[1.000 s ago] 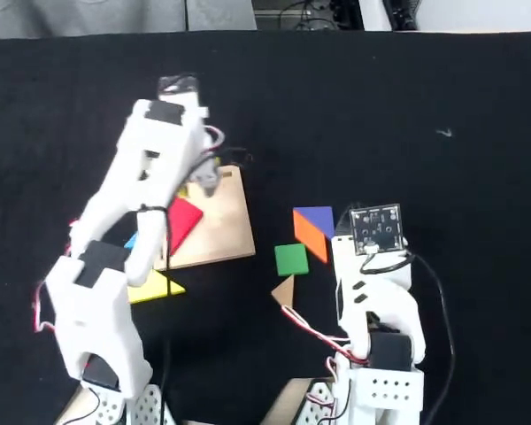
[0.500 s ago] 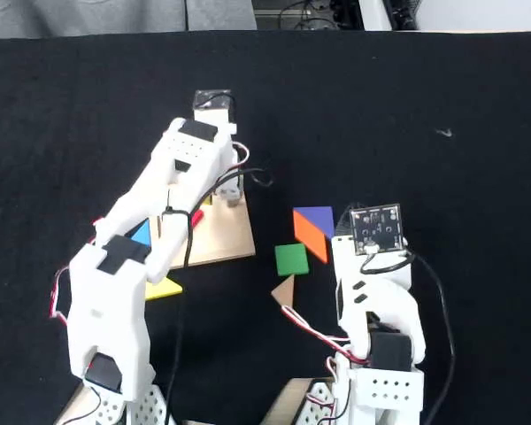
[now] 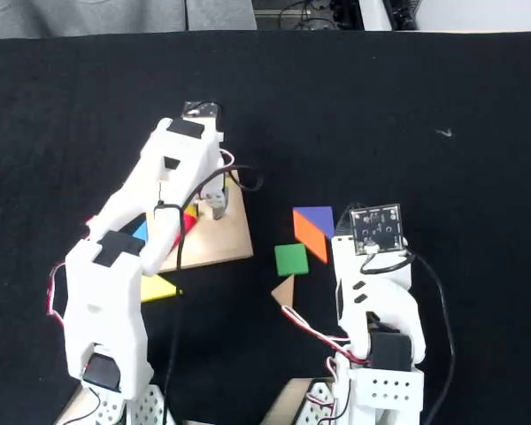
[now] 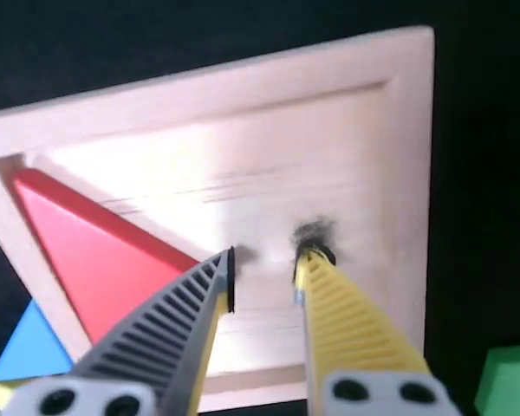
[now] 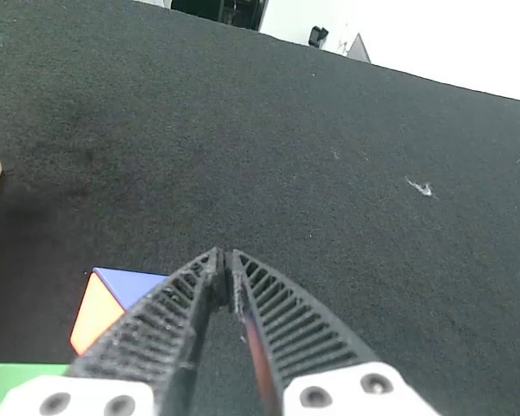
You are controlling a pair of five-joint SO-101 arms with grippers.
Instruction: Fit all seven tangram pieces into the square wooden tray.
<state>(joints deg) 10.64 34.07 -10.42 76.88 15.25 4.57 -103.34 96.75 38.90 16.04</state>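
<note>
The square wooden tray [image 3: 233, 237] [image 4: 243, 87] holds a large red triangle [image 4: 95, 260] [image 3: 190, 220] along one side. My left gripper [image 4: 267, 264] [image 3: 214, 202] hangs low over the tray's bare floor beside the red triangle, open a little with nothing between its fingers. A small blue triangle [image 3: 140, 230] [image 4: 30, 347] and a yellow triangle [image 3: 159, 288] lie outside the tray on the left. To the tray's right lie a green square [image 3: 291, 258], an orange parallelogram [image 3: 311, 235] [image 5: 95, 321], a dark blue triangle [image 3: 317, 215] [image 5: 134, 282] and a tan triangle [image 3: 285, 290]. My right gripper [image 5: 224, 260] is shut and empty above the cloth near the dark blue triangle.
Black cloth covers the table [image 3: 425, 115]. The left arm [image 3: 124, 257] hides much of the tray's left part. The right arm [image 3: 376, 274] stands just right of the loose pieces.
The left arm shifted a little over the tray and came down lower. The right arm has kept still.
</note>
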